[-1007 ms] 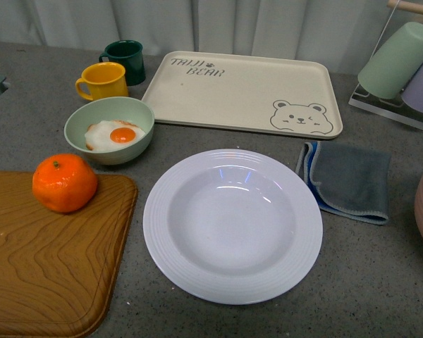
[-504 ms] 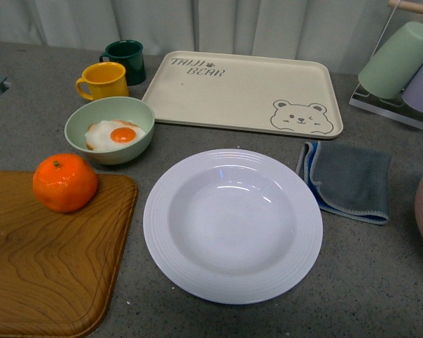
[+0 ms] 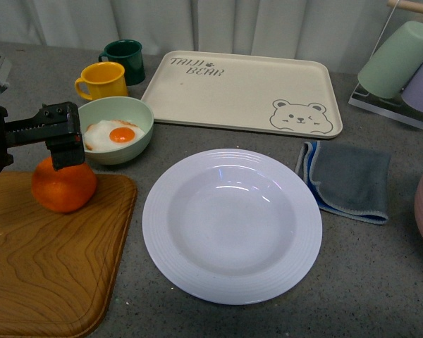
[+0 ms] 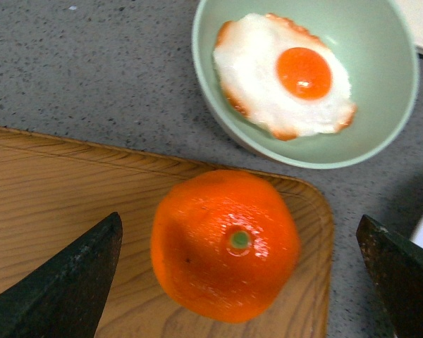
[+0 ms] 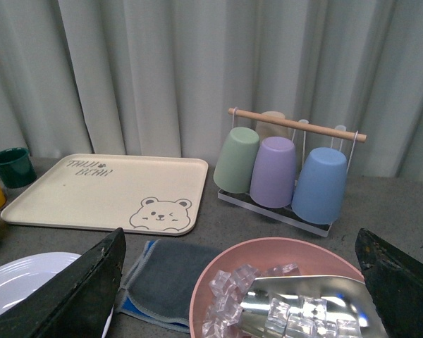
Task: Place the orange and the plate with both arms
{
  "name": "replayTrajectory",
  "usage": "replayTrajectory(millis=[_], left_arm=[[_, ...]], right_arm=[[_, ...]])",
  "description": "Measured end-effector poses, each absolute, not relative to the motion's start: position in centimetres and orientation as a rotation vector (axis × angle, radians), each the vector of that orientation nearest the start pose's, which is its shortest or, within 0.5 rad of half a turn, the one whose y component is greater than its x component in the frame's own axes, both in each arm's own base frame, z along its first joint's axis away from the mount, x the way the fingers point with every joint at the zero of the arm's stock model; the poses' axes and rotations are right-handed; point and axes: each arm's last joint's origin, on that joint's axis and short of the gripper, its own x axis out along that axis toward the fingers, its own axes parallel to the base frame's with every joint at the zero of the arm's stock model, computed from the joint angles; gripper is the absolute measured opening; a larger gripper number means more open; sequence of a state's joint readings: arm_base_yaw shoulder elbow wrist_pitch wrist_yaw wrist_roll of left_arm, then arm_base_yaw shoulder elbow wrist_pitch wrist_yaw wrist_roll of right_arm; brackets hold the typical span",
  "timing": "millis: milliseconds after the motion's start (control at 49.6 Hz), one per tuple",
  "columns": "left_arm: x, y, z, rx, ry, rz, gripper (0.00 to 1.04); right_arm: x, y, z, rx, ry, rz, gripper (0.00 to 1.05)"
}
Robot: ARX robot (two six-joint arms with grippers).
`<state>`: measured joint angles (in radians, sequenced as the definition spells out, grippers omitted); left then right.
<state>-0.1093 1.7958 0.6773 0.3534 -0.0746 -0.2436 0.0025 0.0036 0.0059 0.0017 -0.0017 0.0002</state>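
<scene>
The orange (image 3: 65,189) sits on the far right corner of a wooden cutting board (image 3: 49,260). My left gripper (image 3: 58,151) hangs just above it, open. In the left wrist view the orange (image 4: 225,243) lies between the two dark fingers (image 4: 70,282), stem spot up, with a gap on each side. The white plate (image 3: 233,225) lies empty in the middle of the table, to the right of the board. My right gripper (image 5: 241,243) is open and empty above a pink bowl, out of the front view. The plate's edge (image 5: 28,278) shows in the right wrist view.
A pale green bowl with a fried egg (image 3: 116,130) stands just behind the orange. Yellow (image 3: 102,79) and dark green (image 3: 125,56) mugs and the cream bear tray (image 3: 243,91) are at the back. A grey cloth (image 3: 349,179), pink ice bowl (image 5: 268,246) and cup rack (image 5: 289,169) are right.
My left arm has come into the front view from the left and now hangs over the orange. The orange and the plate have not moved.
</scene>
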Motion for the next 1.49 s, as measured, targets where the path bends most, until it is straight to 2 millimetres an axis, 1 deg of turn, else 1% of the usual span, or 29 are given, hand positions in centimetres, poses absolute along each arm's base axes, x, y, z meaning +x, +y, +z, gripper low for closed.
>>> replayTrajectory(millis=[181,282,544,564,604,624,685,725,745,786,846,886,927,947,987,1007,1068,1088,1168,1289,1410,1491], left_arm=[[31.6,-2.5,8.7,-0.195,0.849,0.071,0.98],[31.7,-2.6,8.5,-0.247,0.883,0.035,0.98],[32.1,-2.7,7.3,-0.241,0.950,0.042,0.98],[32.1,-2.7,7.2,-0.237,0.952,0.045,0.97],[32.1,-2.7,7.2,-0.238,0.952,0.045,0.90],[32.1,-2.7,7.2,-0.238,0.952,0.045,0.84],[32.1,-2.9,7.4,-0.227,0.944,0.047,0.73],[32.0,-3.1,7.6,-0.222,0.935,0.045,0.69],[32.0,-3.4,8.0,-0.217,0.925,0.036,0.65],[31.8,-3.9,8.7,-0.206,0.905,0.022,0.63],[31.4,-5.4,10.4,-0.187,0.870,-0.024,0.60],[31.1,-6.8,11.6,-0.172,0.837,-0.067,0.59],[30.7,-8.1,12.3,-0.169,0.817,-0.112,0.59],[30.6,-8.4,12.4,-0.169,0.814,-0.121,0.59],[30.2,-9.8,12.7,-0.159,0.807,-0.160,0.59],[30.1,-10.2,12.7,-0.156,0.806,-0.170,0.59],[29.4,-12.3,12.4,-0.135,0.814,-0.221,0.58],[29.4,-12.6,12.3,-0.131,0.817,-0.228,0.58],[28.8,-14.9,11.2,-0.104,0.849,-0.272,0.58],[28.6,-17.2,9.6,-0.060,0.888,-0.308,0.58],[29.2,-18.8,8.7,-0.069,0.896,-0.324,0.58],[29.8,-19.3,8.5,-0.091,0.892,-0.320,0.57]], right_arm=[[9.8,0.0,16.5,0.000,-0.004,0.004,0.95],[9.8,0.0,16.5,0.000,-0.004,0.004,0.95],[9.8,0.0,16.5,0.000,-0.004,0.004,0.95],[9.8,0.0,16.5,0.000,-0.004,0.004,0.95],[9.8,0.0,16.5,0.000,-0.004,0.004,0.95],[9.8,0.0,16.5,0.000,-0.004,0.004,0.95],[9.8,0.0,16.5,0.000,-0.004,0.004,0.95],[9.8,0.0,16.5,0.000,-0.004,0.004,0.95],[9.8,0.0,16.5,0.000,-0.004,0.004,0.95],[9.8,0.0,16.5,0.000,-0.004,0.004,0.95],[9.8,0.0,16.5,0.000,-0.004,0.004,0.95],[9.8,0.0,16.5,0.000,-0.004,0.004,0.95],[9.8,0.0,16.5,0.000,-0.004,0.004,0.95],[9.8,0.0,16.5,0.000,-0.004,0.004,0.95],[9.8,0.0,16.5,0.000,-0.004,0.004,0.95],[9.8,0.0,16.5,0.000,-0.004,0.004,0.95],[9.8,0.0,16.5,0.000,-0.004,0.004,0.95],[9.8,0.0,16.5,0.000,-0.004,0.004,0.95],[9.8,0.0,16.5,0.000,-0.004,0.004,0.95],[9.8,0.0,16.5,0.000,-0.004,0.004,0.95],[9.8,0.0,16.5,0.000,-0.004,0.004,0.95],[9.8,0.0,16.5,0.000,-0.004,0.004,0.95]])
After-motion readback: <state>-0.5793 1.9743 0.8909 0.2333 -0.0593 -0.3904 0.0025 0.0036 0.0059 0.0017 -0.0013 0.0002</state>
